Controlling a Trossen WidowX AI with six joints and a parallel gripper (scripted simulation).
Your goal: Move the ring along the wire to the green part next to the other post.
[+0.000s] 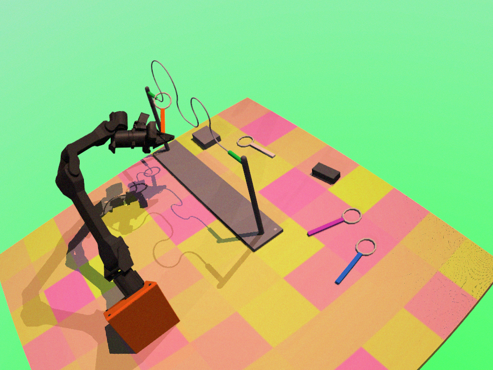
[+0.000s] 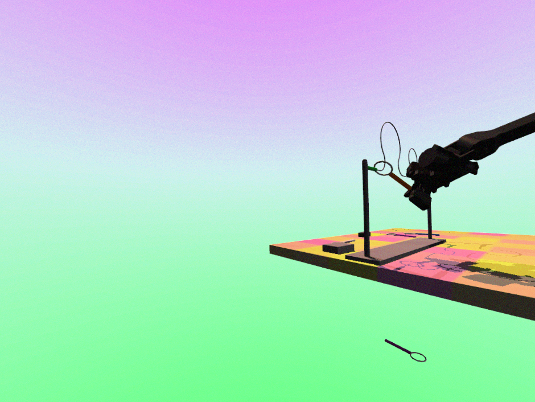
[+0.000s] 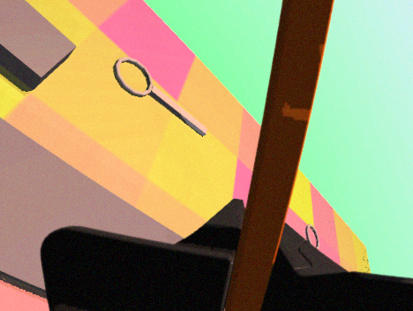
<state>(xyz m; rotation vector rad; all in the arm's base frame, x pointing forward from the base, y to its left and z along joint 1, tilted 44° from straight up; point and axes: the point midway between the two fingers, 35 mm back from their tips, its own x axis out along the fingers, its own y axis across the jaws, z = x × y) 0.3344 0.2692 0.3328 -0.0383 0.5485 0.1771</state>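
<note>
The ring (image 1: pixel 170 100) (image 2: pixel 383 175) is around the wire by the inner end of the green part (image 1: pixel 151 94) (image 2: pixel 370 168) at the far post (image 1: pixel 154 109) (image 2: pixel 365 207). Whether it touches the wire cannot be told. Its orange handle (image 1: pixel 162 119) (image 2: pixel 399 181) (image 3: pixel 284 141) points down in the top view and slants down toward the arm in the exterior view. My gripper (image 1: pixel 165 137) (image 2: pixel 410 192) (image 3: pixel 244 210) is shut on the handle's lower part. The grey wire (image 1: pixel 175 85) (image 2: pixel 399 142) loops up and bends toward the other green part (image 1: pixel 235 155) at the near post (image 1: pixel 252 195) (image 2: pixel 429 222).
The posts stand on a long grey base (image 1: pixel 211 195) (image 2: pixel 402 250) (image 3: pixel 66 199). A grey block (image 1: pixel 205 136) (image 2: pixel 338 247) (image 3: pixel 40 40) and a pale ring tool (image 1: pixel 263 150) (image 3: pixel 178 110) lie behind it. A dark block (image 1: pixel 325 172), a magenta-handled ring (image 1: pixel 324 227) and a blue-handled ring (image 1: pixel 347 268) lie to the right.
</note>
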